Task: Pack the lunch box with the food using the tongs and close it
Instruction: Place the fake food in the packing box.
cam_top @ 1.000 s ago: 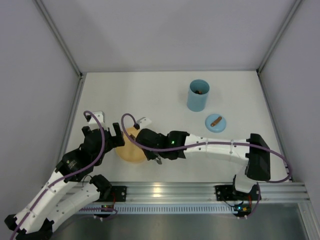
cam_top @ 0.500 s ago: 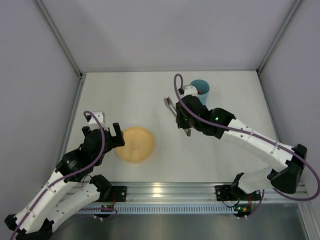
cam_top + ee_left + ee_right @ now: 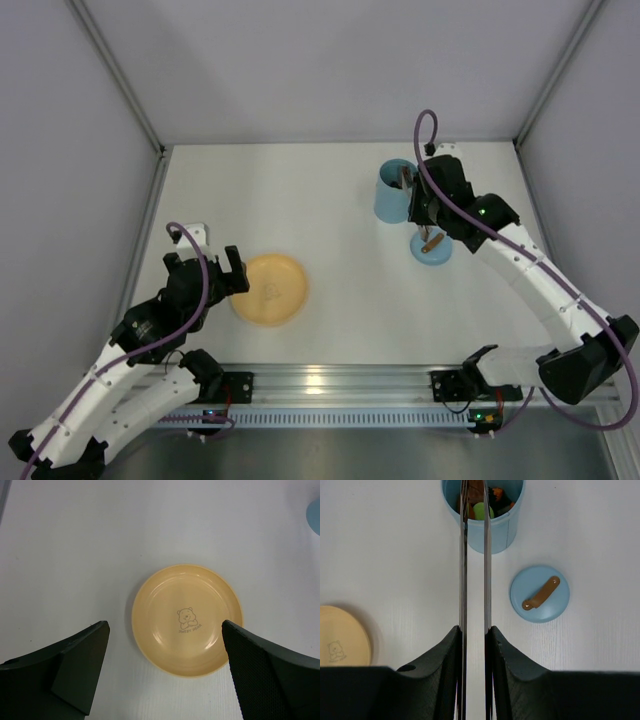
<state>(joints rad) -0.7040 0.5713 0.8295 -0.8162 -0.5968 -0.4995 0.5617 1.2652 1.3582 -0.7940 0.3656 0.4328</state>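
- The table (image 3: 320,200) carries everything. In the overhead view my work sits toward 1 o'clock.
- My right gripper (image 3: 474,647) is clenched on the tongs (image 3: 463,570). My fingers (image 3: 440,670) press the two slim arms nearly parallel. I judge I should ease this squeeze only once the tips are well below the rim.
- My left gripper (image 3: 205,265) hangs released at 8 o'clock, jaws spread, grasping nothing, just beside the plate.
- The plate (image 3: 160,600) shows nothing on it but its bear print. I take this to be the final drop, with the closing to follow.
- The lunch box (image 3: 502,530) stands upright at 12 o'clock from my right wrist, and the tongs reach over its near rim into the opening. I want to go straight down the middle and keep off the wall, because a tall, narrow cup would probably tip if I levered against it.
- The lid (image 3: 540,594) lies handle-up at 5 o'clock of the box, near it but apart. I should lift the tongs out straight up so they do not sweep it.
- The food (image 3: 481,510) shows inside the box as green, orange and dark pieces. The tips run out of view, so I cannot tell whether they pinch a piece. I would open slowly and check before drawing away.
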